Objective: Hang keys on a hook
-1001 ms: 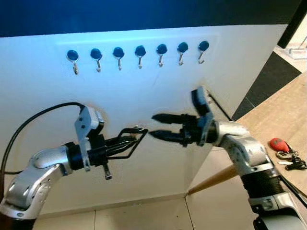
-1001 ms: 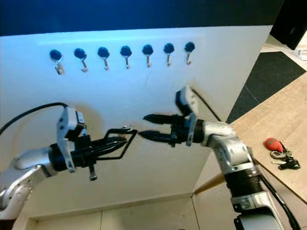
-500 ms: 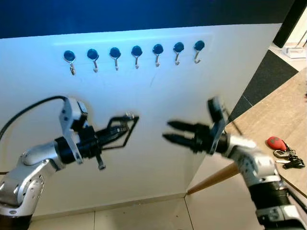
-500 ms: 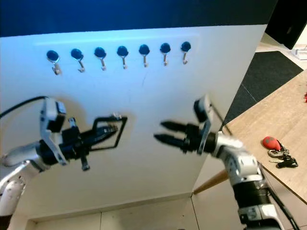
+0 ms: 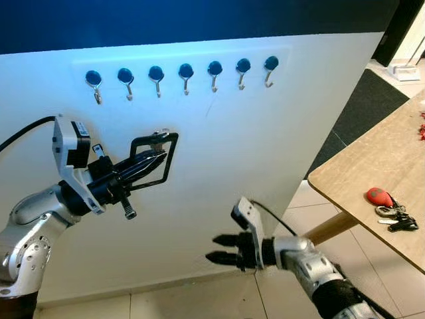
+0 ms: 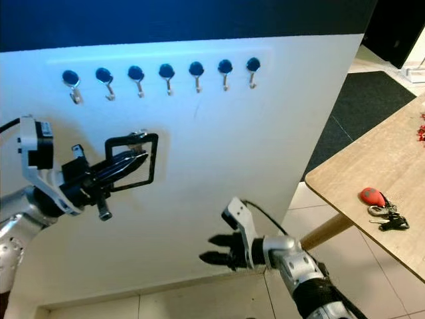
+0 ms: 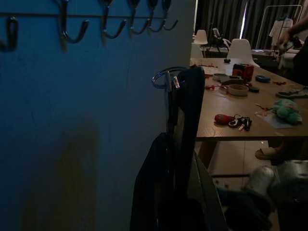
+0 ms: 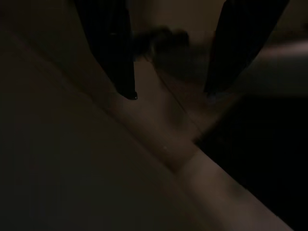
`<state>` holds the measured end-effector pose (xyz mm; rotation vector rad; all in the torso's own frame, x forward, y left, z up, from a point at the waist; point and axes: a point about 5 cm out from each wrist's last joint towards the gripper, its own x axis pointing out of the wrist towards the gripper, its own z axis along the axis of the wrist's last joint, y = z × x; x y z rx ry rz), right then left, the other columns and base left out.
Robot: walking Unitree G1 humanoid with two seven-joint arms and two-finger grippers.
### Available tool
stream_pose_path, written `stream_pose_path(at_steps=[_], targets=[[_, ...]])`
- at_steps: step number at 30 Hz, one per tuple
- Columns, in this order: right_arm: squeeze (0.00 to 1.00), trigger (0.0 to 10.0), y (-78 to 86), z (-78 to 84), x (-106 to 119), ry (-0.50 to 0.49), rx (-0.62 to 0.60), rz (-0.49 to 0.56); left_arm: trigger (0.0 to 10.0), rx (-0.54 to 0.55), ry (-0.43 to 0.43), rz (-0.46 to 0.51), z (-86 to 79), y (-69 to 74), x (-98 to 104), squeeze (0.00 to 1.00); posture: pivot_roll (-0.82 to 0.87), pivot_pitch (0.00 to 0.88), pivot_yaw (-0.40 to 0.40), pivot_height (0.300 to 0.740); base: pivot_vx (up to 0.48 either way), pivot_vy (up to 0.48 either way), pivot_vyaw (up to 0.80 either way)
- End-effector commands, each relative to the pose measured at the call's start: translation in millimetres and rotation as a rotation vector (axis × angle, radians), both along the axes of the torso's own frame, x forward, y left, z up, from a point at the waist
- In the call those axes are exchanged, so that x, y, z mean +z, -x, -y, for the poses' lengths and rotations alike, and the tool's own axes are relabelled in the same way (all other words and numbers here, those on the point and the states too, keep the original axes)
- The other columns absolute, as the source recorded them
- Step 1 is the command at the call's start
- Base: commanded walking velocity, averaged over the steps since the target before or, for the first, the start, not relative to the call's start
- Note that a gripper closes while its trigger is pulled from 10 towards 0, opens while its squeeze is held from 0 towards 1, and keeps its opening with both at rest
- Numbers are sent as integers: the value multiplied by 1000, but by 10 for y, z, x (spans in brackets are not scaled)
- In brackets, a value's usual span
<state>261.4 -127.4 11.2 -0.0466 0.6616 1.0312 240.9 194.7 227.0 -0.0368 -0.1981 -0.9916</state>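
Several silver hooks [image 5: 185, 80] on blue knobs run in a row high on the white wall. My left gripper [image 5: 158, 161] is shut on a black rectangular key carabiner [image 5: 153, 138] with a silver ring [image 7: 163, 77] at its top. It holds the carabiner upright in front of the wall, below the hooks and a little left of the middle one. My right gripper [image 5: 211, 248] is open and empty, low down near the foot of the wall. Its two black fingers [image 8: 115, 57] stand well apart over the floor.
A wooden table [image 5: 358, 159] juts in from the right, with a second bunch of keys on a red fob [image 5: 378, 197] near its edge. A black cable loops from my left arm. Beige floor tiles [image 5: 199, 299] lie below.
My right gripper has left the carabiner, pulled back and dropped low toward the floor. My left gripper has carried the carabiner up and to the left, nearer the hooks.
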Motion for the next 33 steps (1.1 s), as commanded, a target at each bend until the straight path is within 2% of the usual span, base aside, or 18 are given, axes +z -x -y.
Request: stream_pose_path(at_steps=[1,3,4,7,9,10,11,16,19,20,24,26,29,33], targets=[[0,10000,98,120,-178,89,-47,-40,10000,9,18,13,-38,24,17,0,-23,70,-9,740,0,0,0],[0,10000,174,314,-374,206,-175,-72,10000,35,22,9,-79,27,13,0,-23,71,-9,740,0,0,0],[0,10000,174,314,-374,206,-175,-72,10000,35,22,9,-79,27,13,0,-23,71,-9,740,0,0,0],[0,10000,395,601,-617,363,-349,-131,10000,66,30,-3,-116,28,-15,0,-20,76,-8,740,0,0,0],[0,10000,395,601,-617,363,-349,-131,10000,66,30,-3,-116,28,-15,0,-20,76,-8,740,0,0,0],[0,10000,525,707,-710,450,-374,-147,10000,90,33,-8,-143,25,-32,0,-20,76,-8,740,0,0,0],[0,10000,635,772,-777,487,-405,-170,10000,115,36,-10,-175,27,-46,0,-18,77,-8,740,0,0,0],[0,10000,796,838,-866,530,-436,-205,10000,157,40,-11,-248,39,-57,0,-12,80,-11,740,0,0,0],[0,10000,1021,900,-976,591,-453,-259,10000,236,11,7,-423,72,-47,0,-13,84,-15,740,0,0,0],[0,10000,1021,900,-976,591,-453,-259,10000,236,11,7,-423,72,-47,0,-13,84,-15,740,0,0,0],[0,10000,1124,917,-1020,620,-449,-275,10000,341,12,22,-616,58,-9,0,-13,84,-16,740,0,0,0],[0,10000,1136,919,-1026,625,-448,-276,10000,354,14,28,-642,59,6,0,-16,85,-17,740,0,0,0],[0,10000,1223,935,-1058,647,-445,-298,10000,431,23,84,-796,58,115,0,-16,84,-17,740,0,0,0],[0,10000,1278,945,-1077,664,-433,-307,10000,404,34,107,-820,118,164,0,-13,86,-20,740,0,0,0]])
